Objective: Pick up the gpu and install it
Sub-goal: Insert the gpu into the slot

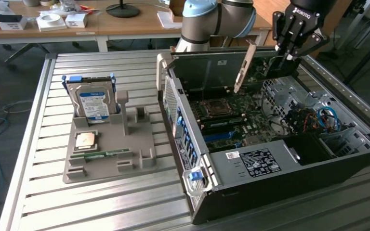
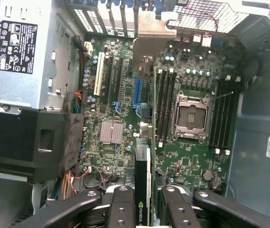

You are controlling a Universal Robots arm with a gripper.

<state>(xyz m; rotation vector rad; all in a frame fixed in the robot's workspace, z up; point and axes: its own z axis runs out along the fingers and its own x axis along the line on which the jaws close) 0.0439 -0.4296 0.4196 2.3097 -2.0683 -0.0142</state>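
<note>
The gpu (image 1: 269, 65) hangs edge-down above the far end of the open computer case (image 1: 191, 144), its pale metal bracket toward the exterior view's left. My gripper (image 1: 288, 57) is shut on the card's top edge. In the wrist view the gpu (image 2: 142, 180) appears edge-on between my black fingers (image 2: 123, 204), with its bracket stretching ahead. Below it lies the green motherboard (image 2: 187, 156), where a blue expansion slot (image 2: 137, 97) runs roughly in line with the card. The card is clear of the board and touches nothing.
A grey holder tray (image 1: 108, 144) at the exterior view's left carries a silver hard drive (image 1: 94, 101), a processor chip (image 1: 85, 139) and a memory stick (image 1: 101, 154). Inside the case are the power supply (image 1: 256, 161), the processor socket (image 2: 189, 116) and cable bundles (image 1: 323, 120).
</note>
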